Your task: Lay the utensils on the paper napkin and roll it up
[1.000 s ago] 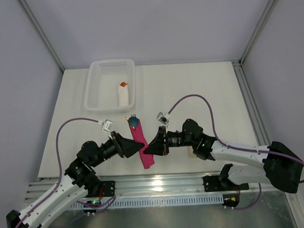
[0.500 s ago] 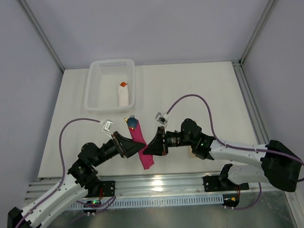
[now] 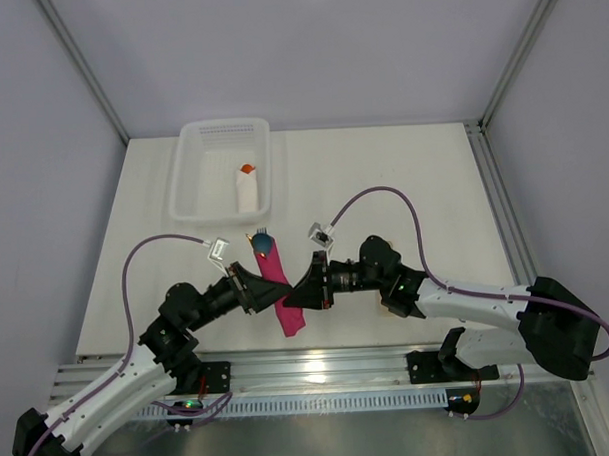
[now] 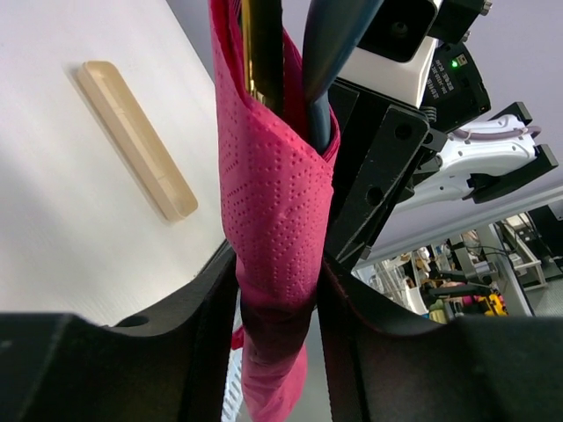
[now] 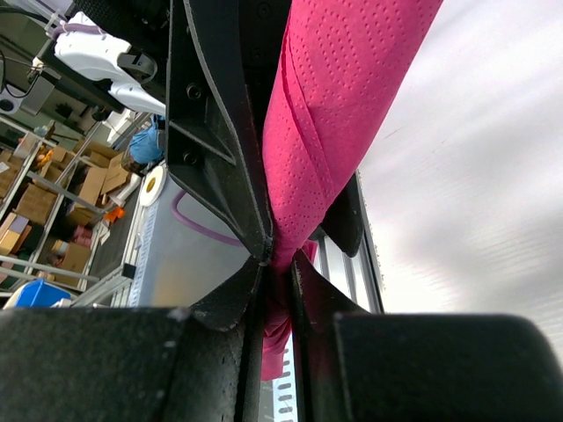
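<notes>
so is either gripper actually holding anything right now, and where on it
Both hold the napkin roll at its near end: the right gripper pinches the narrow tail, and the left gripper clamps it just above.

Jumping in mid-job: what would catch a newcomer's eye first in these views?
The bright pink napkin is held up over the front middle of the table, rolled up, with blue and yellow utensils poking out of its far end. The left gripper and right gripper meet on it from either side, both closed on it. At the back left, a white basket holds a white roll with an orange tip.
</notes>
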Robot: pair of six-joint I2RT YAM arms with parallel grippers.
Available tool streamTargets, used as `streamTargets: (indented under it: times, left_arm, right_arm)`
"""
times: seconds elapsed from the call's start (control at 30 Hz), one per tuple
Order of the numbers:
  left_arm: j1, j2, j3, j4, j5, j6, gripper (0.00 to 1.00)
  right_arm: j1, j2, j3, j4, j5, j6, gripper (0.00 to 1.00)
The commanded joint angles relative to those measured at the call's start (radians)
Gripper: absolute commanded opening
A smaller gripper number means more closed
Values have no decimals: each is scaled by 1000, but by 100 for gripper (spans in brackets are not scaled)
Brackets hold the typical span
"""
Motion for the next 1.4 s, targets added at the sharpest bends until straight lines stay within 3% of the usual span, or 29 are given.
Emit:
streamTargets:
  times: [0.0, 0.17, 0.23, 0.27, 0.47, 0.57, 0.7, 0.73, 1.0, 1.17, 1.23, 1.37]
  left_arm:
    - [-2, 3, -6, 58, 16, 1, 37]
    - [-2, -1, -6, 57, 12, -8, 26]
    - [-2, 0, -5, 54, 4, -12, 15]
    - [-4, 0, -3, 52, -2, -15, 1]
    - [-2, 6, 23, 6, -27, -5, 0]
    - [-2, 11, 38, -8, -39, 7, 0]
    - [-4, 28, 67, -66, -65, 33, 0]
    - [-2, 30, 79, -74, -68, 48, 0]
    - [-1, 74, 159, -178, -88, 116, 0]
    - [7, 111, 243, -310, -107, 194, 0]
    - [21, 140, 296, -337, -113, 234, 0]
    - [90, 247, 467, -539, -137, 324, 0]
  right_arm:
    - [6, 1, 51, 118, 22, 2, 4]
    - [6, 2, 54, 113, 37, 2, 3]
    - [6, 4, 54, 109, 43, 2, 4]
    - [6, 8, 59, 104, 43, 1, 4]
    - [6, 16, 73, 60, 56, -11, 4]
    - [6, 14, 90, 20, 63, -19, 9]
    - [6, 8, 99, -26, 50, -36, 29]
    - [6, 4, 99, -37, 54, -39, 39]
    - [-2, -97, 88, -218, 123, -73, 67]
    - [-28, -208, 84, -414, 266, -80, 70]
    - [-40, -263, 100, -564, 376, -73, 70]
    - [-91, -338, 134, -807, 479, -39, 70]
